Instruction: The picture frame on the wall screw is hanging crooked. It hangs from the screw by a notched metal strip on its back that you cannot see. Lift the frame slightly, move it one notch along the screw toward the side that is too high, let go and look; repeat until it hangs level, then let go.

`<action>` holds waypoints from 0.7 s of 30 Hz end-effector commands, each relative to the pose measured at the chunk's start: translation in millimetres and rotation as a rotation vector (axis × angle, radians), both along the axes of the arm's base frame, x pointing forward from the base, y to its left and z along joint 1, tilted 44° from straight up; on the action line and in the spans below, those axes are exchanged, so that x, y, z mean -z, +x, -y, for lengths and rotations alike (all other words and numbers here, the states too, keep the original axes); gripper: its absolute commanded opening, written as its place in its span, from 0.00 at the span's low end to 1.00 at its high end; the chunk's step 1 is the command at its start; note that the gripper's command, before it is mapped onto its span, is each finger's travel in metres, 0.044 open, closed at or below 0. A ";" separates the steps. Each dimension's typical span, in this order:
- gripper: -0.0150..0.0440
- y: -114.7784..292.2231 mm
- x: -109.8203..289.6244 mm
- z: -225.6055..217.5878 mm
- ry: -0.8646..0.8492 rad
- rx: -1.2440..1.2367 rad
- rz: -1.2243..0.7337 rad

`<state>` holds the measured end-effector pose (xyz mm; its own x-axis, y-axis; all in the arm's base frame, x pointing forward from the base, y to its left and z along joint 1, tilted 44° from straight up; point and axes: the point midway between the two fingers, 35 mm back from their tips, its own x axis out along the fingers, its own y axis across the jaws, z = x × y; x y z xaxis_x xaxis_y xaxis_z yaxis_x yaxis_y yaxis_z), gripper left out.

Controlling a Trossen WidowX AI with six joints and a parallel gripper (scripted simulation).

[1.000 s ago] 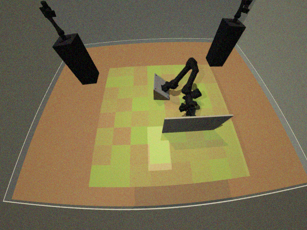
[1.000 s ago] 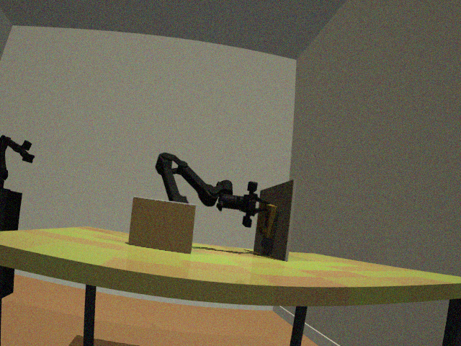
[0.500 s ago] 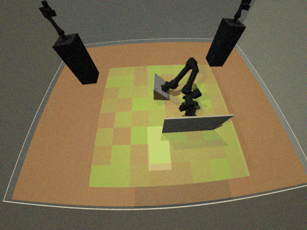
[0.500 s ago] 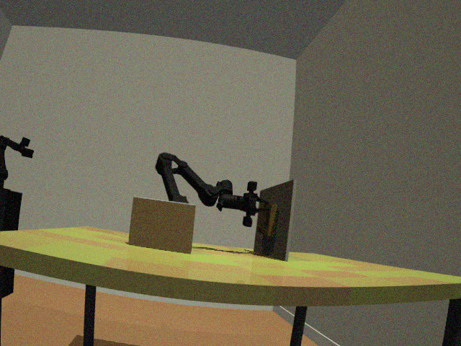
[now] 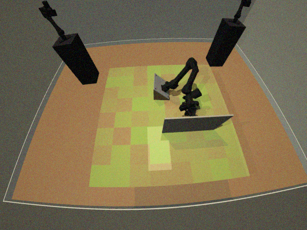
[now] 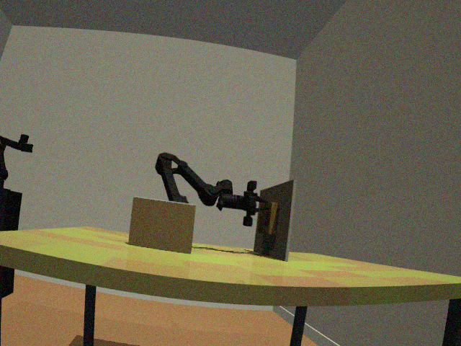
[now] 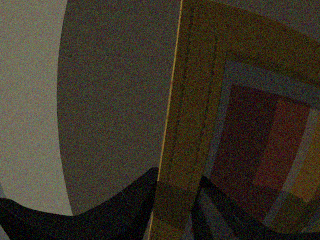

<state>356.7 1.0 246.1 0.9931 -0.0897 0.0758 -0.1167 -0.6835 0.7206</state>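
hand [image 7: 176, 216] clamped on the frame [image 7: 200, 127] edge, frame against the wall panel [image 6: 277, 219], beside the arm on the bench [image 6: 223, 275]. lift only slightly, slide one notch toward the high side, keep it flat to the panel, then release and check tilt.

- I count one desk [image 6: 230, 286], with three dark legs [image 6: 89, 314] that I can see under it.
- One arm [image 6: 193, 182] on it, carrying one hand [image 6: 265, 208]; two fingers show in the wrist view, clamped on a frame edge.
- One picture frame [image 7: 194, 127], yellow-bordered.
- One upright wall panel [image 6: 282, 223] behind the frame.
- One brown board [image 6: 161, 224] standing on the desk in front of the arm's base.
- Two tall black pillars [image 5: 75, 58] beside the desk, each topped by one small robot arm, so I count two more arms.
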 end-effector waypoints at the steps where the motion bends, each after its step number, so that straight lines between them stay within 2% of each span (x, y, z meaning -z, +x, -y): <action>1: 0.30 0.0 0.0 0.0 0.000 0.000 0.000; 10: 0.69 0.0 0.0 0.0 0.000 0.000 0.000; 15: 0.69 -5.5 -1.2 -1.4 0.008 -0.001 0.001; 21: 0.69 -53.1 -2.9 -10.2 0.081 -0.006 0.006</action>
<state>326.3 7.8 251.8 0.9930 -0.0894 0.0778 -0.1183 -0.7147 0.6894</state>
